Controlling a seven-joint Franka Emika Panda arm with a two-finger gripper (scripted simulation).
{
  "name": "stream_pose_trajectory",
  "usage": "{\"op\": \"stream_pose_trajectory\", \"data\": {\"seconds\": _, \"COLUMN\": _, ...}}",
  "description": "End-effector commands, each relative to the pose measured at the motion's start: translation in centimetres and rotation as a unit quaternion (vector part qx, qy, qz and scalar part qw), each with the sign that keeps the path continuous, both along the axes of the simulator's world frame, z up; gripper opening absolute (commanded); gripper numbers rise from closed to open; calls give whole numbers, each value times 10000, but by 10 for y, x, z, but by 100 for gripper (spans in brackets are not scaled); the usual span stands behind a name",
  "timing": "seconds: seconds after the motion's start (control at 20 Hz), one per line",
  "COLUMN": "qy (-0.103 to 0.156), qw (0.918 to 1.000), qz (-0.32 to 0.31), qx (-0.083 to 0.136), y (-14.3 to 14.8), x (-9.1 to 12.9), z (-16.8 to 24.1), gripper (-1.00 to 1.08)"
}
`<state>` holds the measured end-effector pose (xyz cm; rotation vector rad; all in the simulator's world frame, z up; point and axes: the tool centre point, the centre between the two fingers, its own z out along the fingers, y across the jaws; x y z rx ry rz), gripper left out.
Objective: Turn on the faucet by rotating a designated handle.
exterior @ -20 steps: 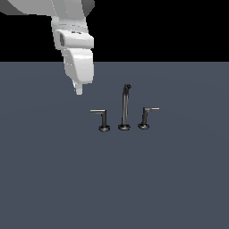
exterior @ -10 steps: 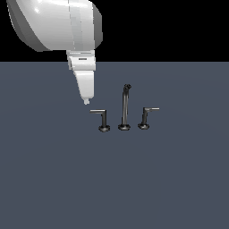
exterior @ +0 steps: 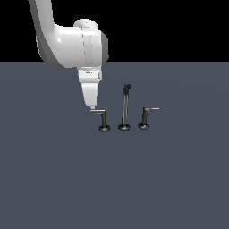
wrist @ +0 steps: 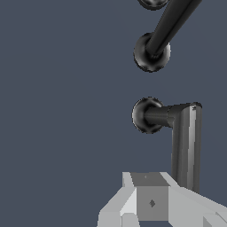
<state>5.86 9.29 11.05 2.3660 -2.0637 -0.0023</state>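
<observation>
The faucet stands on the dark floor as three dark metal pieces. The tall spout post (exterior: 125,107) is in the middle. The handle (exterior: 103,119) with the straight upright stem is on the exterior view's left, its thin lever (exterior: 97,111) pointing left. The slanted-stem handle (exterior: 145,117) is on the right. My gripper (exterior: 92,107) hangs tip down with its fingers together, right at the free end of the straight handle's lever and holding nothing. In the wrist view the gripper (wrist: 150,204) sits beside the lever (wrist: 186,146), with the handle's round base (wrist: 146,115) and the spout's base (wrist: 151,53) beyond.
The grey-blue floor (exterior: 53,179) stretches flat all around the faucet. My white arm (exterior: 71,44) rises above the left handle toward the upper left of the exterior view.
My gripper has come down and to the exterior view's right, from above and left of the faucet to the free end of the left handle's lever. The faucet has not moved.
</observation>
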Motion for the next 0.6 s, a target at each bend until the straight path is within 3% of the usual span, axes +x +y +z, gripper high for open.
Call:
{"op": "stream_pose_trajectory", "data": {"seconds": 0.0, "qy": -9, "qw": 9999, "qz": -137, "qx": -4, "y": -3, "x": 7, "z": -6, "gripper": -100}}
{"op": "stream_pose_trajectory", "data": {"seconds": 0.55, "qy": -11, "qw": 9996, "qz": -279, "qx": -4, "y": -7, "x": 15, "z": -13, "gripper": -100}}
